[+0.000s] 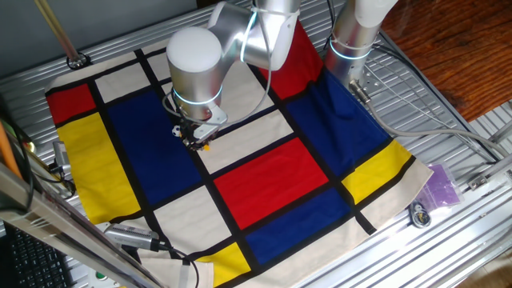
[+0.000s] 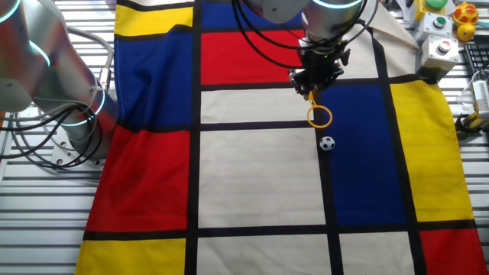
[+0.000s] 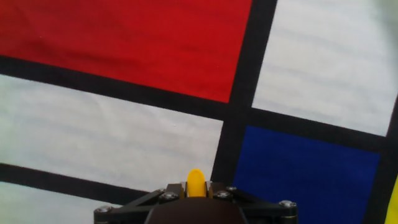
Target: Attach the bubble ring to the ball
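My gripper (image 2: 313, 85) is shut on the handle of the bubble ring (image 2: 320, 116), an orange-yellow hoop that hangs below the fingers just above the cloth. The ball (image 2: 327, 143), tiny and white with black patches, lies on the black line at the edge of the blue patch, a short way in front of the hoop and apart from it. In the hand view only the yellow handle end (image 3: 196, 182) shows between the jaws; hoop and ball are out of view. In one fixed view the gripper (image 1: 196, 141) is under the wrist and the ball shows just beside the fingers.
A colour-block cloth (image 2: 252, 176) of red, blue, yellow and white patches covers the table. A second arm's base (image 2: 72, 122) stands at the cloth's left edge. Button boxes and small toys (image 2: 443, 23) sit at the far right corner.
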`<action>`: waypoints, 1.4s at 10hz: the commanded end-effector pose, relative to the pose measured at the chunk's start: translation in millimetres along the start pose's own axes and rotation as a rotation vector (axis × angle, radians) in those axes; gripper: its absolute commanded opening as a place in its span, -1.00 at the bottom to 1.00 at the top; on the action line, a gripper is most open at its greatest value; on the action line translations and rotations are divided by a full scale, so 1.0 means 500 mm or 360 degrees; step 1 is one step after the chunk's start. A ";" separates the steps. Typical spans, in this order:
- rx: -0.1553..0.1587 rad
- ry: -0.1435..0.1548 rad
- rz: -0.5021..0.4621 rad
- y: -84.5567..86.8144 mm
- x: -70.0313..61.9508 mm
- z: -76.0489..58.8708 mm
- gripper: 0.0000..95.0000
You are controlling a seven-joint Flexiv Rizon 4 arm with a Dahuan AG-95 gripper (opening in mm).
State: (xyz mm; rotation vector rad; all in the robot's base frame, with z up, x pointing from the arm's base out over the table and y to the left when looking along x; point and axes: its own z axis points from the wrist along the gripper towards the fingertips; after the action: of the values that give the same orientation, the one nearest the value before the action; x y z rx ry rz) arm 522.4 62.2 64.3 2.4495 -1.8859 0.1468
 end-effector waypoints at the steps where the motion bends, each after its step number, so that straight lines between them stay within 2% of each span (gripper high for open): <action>1: 0.0008 -0.0003 -0.0026 -0.012 0.022 0.004 -1.00; 4: 0.0027 0.0002 -0.0016 -0.031 0.047 0.019 -1.00; 5: 0.0045 0.0020 -0.0029 -0.036 0.053 0.021 -1.00; 9: 0.0059 0.0015 -0.0070 -0.041 0.095 0.032 -1.00; 14: 0.0088 0.0012 -0.0088 -0.037 0.108 0.051 -1.00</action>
State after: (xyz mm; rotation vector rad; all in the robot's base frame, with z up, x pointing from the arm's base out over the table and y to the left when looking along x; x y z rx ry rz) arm 554.4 10.0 43.8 2.5327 -1.8313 0.2114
